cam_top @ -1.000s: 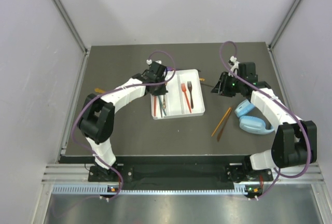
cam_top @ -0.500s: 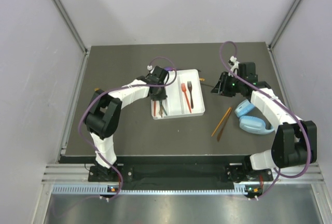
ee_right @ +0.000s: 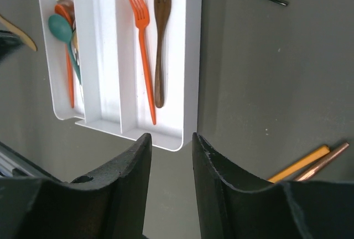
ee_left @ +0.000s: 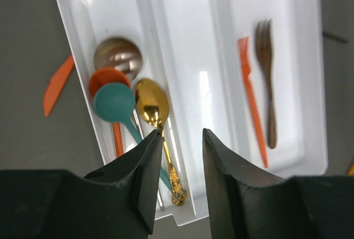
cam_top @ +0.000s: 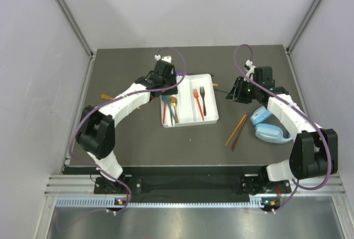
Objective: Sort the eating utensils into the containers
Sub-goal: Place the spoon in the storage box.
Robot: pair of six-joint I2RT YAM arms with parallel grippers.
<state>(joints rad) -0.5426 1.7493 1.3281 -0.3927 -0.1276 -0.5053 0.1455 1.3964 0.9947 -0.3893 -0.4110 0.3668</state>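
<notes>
Two thin sticks (cam_top: pixel 237 130), one orange and one copper-coloured, lie loose on the dark desk (cam_top: pixel 133 139) just right of the white plastic divided tray (cam_top: pixel 208 118). I'd call them your next pick. They rest side by side, touching or nearly so. Their long axis is slanted, with the near ends pointing toward the desk's front edge and the far ends toward your right end effector.

Your right end effector (ee_right: pixel 170 136) hovers further back over the desk, so the pair sits on the arm-base side of it. The right wrist view catches only their ends, low in the right corner. The right arm is plainly the nearer one. Your left end effector (ee_left: pixel 182 134) hangs over the tray's left compartment, above a teal spoon (ee_left: pixel 114 102) and a gold spoon (ee_left: pixel 152 108).

Both end effectors show a narrow gap with nothing held. You'd likely need to turn the wrist so the jaws close across that slant. The sticks look slim, smooth and low on the desk, so they may slip, or come up as two.
</notes>
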